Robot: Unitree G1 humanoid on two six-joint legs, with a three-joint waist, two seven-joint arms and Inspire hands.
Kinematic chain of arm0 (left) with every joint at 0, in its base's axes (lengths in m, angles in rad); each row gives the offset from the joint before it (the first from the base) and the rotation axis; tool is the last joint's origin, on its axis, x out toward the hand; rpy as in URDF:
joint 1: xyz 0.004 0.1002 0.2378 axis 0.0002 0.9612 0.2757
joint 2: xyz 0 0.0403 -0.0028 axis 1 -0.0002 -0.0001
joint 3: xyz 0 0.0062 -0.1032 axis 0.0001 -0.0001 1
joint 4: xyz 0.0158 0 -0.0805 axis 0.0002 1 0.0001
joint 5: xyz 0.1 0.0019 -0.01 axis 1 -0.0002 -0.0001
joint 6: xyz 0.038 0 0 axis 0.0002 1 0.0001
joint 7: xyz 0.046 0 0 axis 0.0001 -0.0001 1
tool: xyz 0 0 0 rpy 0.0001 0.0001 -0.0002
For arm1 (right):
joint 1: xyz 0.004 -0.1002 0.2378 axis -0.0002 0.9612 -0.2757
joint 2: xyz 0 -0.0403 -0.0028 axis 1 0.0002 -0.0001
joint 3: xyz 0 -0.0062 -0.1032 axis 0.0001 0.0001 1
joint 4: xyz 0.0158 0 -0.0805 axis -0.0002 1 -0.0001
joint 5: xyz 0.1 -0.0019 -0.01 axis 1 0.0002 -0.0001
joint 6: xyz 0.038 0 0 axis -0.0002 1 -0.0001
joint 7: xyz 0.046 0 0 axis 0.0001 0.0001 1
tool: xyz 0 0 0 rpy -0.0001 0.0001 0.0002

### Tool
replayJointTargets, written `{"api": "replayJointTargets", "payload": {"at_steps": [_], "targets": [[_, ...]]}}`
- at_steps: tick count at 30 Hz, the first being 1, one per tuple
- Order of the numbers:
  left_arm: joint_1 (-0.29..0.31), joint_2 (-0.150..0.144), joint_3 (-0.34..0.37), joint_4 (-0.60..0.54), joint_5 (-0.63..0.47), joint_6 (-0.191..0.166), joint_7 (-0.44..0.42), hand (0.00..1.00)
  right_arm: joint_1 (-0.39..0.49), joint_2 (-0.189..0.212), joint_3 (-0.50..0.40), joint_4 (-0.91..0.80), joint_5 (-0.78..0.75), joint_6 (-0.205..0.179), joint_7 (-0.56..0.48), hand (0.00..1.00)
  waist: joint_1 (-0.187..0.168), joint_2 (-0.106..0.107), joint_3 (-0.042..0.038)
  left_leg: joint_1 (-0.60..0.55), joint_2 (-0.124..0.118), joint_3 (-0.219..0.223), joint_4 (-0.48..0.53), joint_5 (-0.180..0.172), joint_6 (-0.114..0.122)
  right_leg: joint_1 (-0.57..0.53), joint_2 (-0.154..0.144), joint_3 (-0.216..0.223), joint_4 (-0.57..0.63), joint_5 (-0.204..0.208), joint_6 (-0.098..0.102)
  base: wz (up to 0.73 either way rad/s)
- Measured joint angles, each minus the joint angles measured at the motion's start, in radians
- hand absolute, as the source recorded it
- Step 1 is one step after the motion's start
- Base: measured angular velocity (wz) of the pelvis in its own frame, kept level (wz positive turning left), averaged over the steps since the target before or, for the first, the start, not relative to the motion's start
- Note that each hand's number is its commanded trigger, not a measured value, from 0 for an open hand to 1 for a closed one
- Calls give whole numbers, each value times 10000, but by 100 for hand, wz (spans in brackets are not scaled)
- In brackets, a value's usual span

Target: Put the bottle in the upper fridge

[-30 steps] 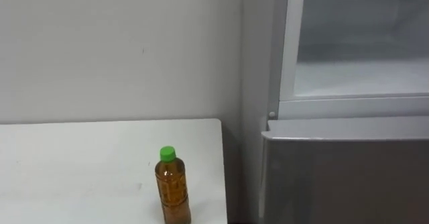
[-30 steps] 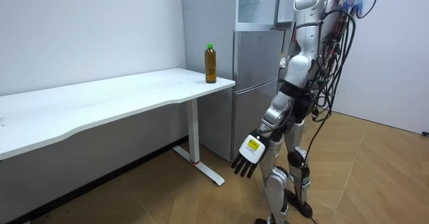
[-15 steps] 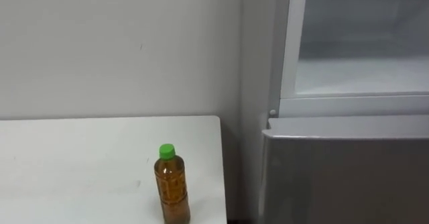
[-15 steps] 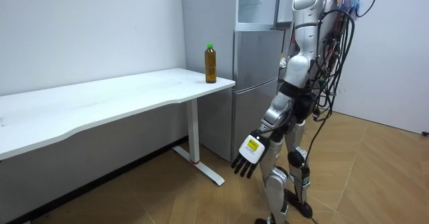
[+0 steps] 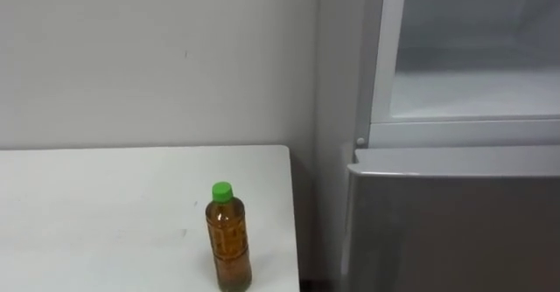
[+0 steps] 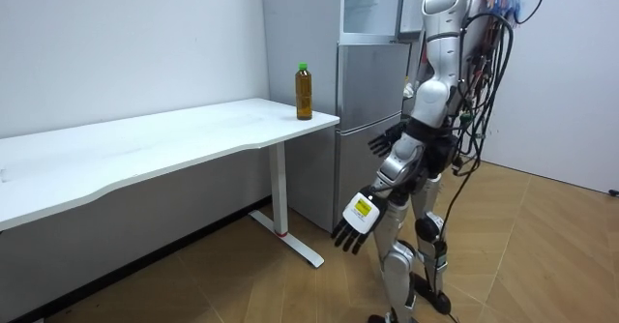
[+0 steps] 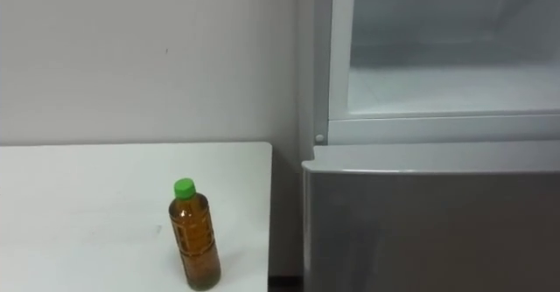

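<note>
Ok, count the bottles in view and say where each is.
1. The bottle stands upright near the right end of the white table, beside the fridge. More could be hidden in the fridge's unseen parts.

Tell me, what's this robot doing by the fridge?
It's meant to put the bottle into the upper fridge, which stands open. The bottle stands upright near the corner of the table, untouched. The robot stands facing the fridge, left hand hanging open by its leg, right hand open at waist height.
</note>
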Motion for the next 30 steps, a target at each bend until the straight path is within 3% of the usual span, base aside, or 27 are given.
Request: {"api": "replayJointTargets", "payload": {"at_steps": [5,10,17,24,30], "targets": [[82,118,8,-19,215,21,-28,0,-35,-299,100,-1610,3,-29,414,0,201,-88,-37,-164,1,-38,65,-90,90,-56,-4,-72,10,3,13,5],[139,284,8,-200,298,58,-304,0,-56,-308,115,-3093,35,-5,677,0,318,-209,-66,-291,12,-37,188,-90,91,-200,-9,-14,145,28,14,0],[15,328,-126,-286,271,154,-547,0,-274,-316,138,-4900,106,100,719,0,328,-185,-50,-186,23,-16,148,-95,101,-195,-7,36,212,35,3,0],[229,460,-169,-432,339,250,-659,0,-612,-359,112,-5980,441,111,852,0,432,-235,-90,-121,31,-21,63,-96,106,-64,1,1,215,73,-8,0],[275,491,-184,-447,393,317,-659,0,-1329,-418,107,-6538,448,177,871,0,746,-344,-112,-275,31,-28,67,-94,107,-207,1,-16,208,79,-10,0]]}}
